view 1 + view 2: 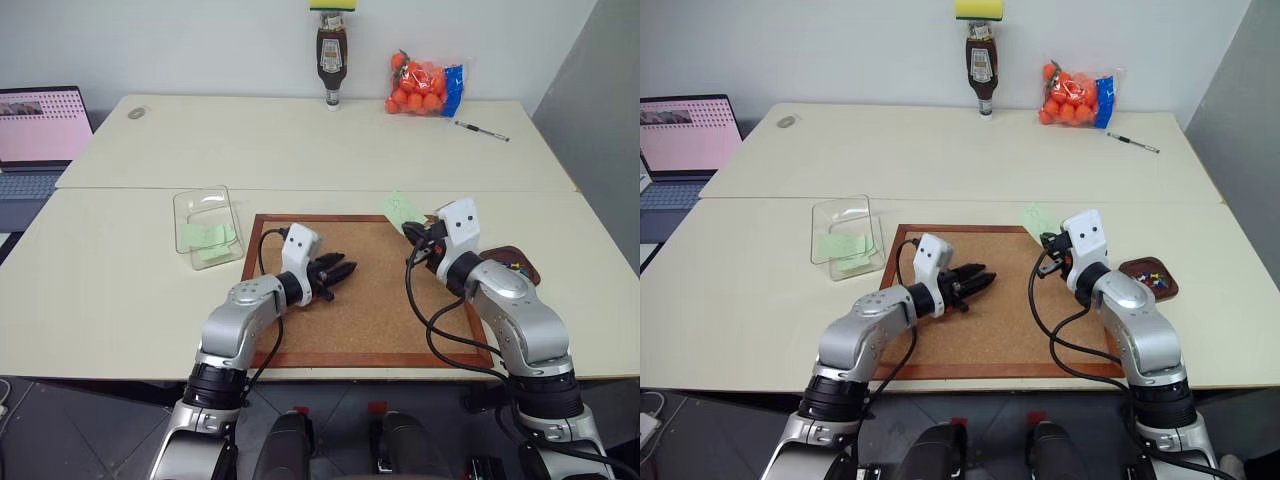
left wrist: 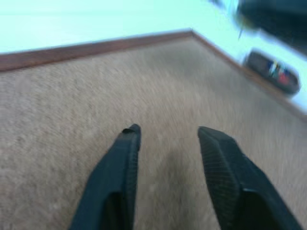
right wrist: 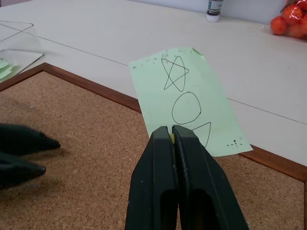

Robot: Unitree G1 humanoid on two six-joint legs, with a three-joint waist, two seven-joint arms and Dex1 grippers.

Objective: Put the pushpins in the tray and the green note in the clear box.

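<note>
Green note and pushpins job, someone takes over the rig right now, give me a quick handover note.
Right pincer: shut on a yellow pushpin in the green note, at the corkboard's far edge.
Left pincer: open, empty, over the corkboard.
Clear box: on the table left of the corkboard, green slips already inside.
Tray: right of the corkboard, with coloured pushpins in it.
Left: put the held pushpin in the tray, then carry the note to the clear box and release it.

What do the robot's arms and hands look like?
Both arms are shiny silver-grey with black joint rings. Each wrist carries a white boxy block with small dark holes, and black cables loop from it along the arm. The left hand and right hand each have two black, tapering fingers with a fine textured inner face.
</note>
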